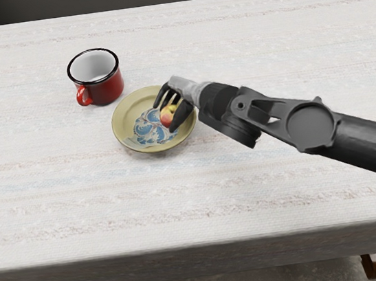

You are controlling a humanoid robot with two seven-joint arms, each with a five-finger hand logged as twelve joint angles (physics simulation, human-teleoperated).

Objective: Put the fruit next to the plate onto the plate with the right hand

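Right hand extends in from the right over the pale desk, its fingers curled down around a small red-and-yellow fruit. That fruit sits inside the grasp, directly beneath the palm and over the right half of the patterned plate; whether it touches the dish cannot be told. Being roundish, it has no long axis to mind, so I judge release needs only lowering and opening, not sideways travel. Just beyond the plate, far-left, stands a red enamel mug.

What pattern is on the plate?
Plate: olive rim, blue-and-white swirls in the centre, partly hidden by the right robot hand holding the fruit. Head view.
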